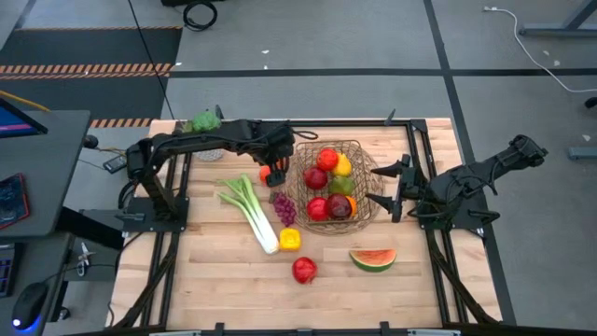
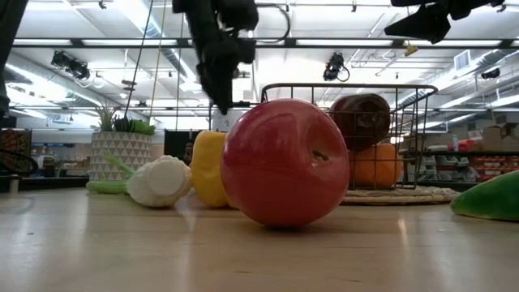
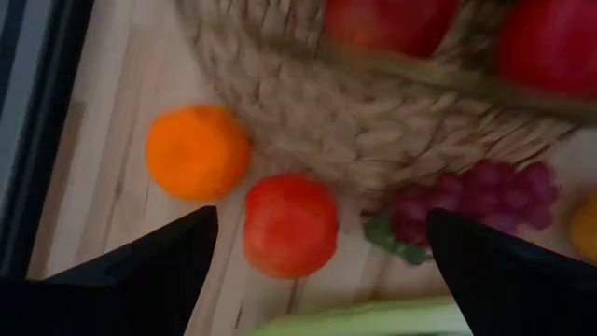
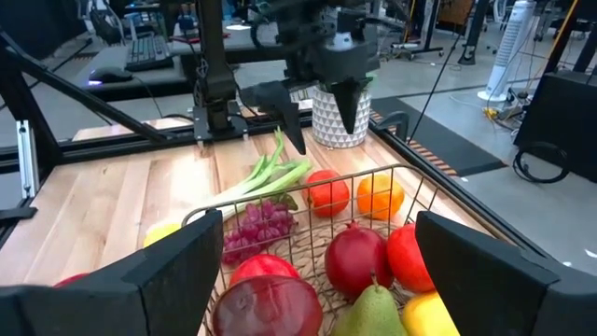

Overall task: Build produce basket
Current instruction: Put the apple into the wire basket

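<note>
The wire basket (image 1: 366, 155) stands at mid-table on a woven mat (image 3: 373, 131). It holds red apples, a dark red fruit, a pear, a yellow piece and an orange. My left gripper (image 1: 278, 163) hangs open just left of the basket, pointing steeply down above a red fruit (image 3: 291, 224) that lies next to an orange (image 3: 198, 151). Both fruits rest on the table. Purple grapes (image 1: 284, 207), a leek (image 1: 250, 210), a yellow pepper (image 1: 290, 239), a red apple (image 1: 304, 270) and a watermelon slice (image 1: 373, 259) lie on the boards. My right gripper (image 1: 373, 185) waits open at the basket's right rim, raised.
A white pot with a green plant (image 1: 205, 126) stands at the far left behind my left arm. A black frame rail (image 1: 410, 159) runs along the table's right side. Bare boards show along the near edge, either side of the red apple.
</note>
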Robot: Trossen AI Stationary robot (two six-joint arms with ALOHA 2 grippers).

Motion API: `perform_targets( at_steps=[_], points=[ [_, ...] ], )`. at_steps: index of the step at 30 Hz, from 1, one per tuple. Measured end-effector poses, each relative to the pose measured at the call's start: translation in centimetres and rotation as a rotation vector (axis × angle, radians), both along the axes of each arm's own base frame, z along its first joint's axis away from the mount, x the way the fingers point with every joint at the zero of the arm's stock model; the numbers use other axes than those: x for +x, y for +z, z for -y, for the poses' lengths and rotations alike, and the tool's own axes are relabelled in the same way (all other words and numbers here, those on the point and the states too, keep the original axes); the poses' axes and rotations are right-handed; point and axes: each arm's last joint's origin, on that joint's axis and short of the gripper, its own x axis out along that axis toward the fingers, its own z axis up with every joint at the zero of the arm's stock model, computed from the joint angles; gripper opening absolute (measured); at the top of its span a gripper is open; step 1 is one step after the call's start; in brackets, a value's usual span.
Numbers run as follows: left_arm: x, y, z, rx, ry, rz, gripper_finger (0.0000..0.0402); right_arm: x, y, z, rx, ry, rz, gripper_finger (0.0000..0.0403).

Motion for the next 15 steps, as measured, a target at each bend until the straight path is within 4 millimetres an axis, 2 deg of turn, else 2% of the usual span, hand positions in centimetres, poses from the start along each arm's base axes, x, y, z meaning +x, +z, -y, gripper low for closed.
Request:
perform_targets(
  at_steps=[5,12,15],
  points=[
    [-1.8,-2.6,-1.6,-0.005,0.125,0.02,0.0389,0.0,0.0,0.0,-0.002,-0.003,0.001,0.0358],
    [-3.5,-8.0,-3.2,-0.033,0.26,0.061,0.0389,0.1,0.1,0.0,0.0,-0.006,0.012,0.0358],
    [-3.6,-8.7,-3.1,-0.047,0.279,0.102,0.0389,0.1,0.1,0.0,-0.004,-0.006,0.01,0.0358]
  ],
)
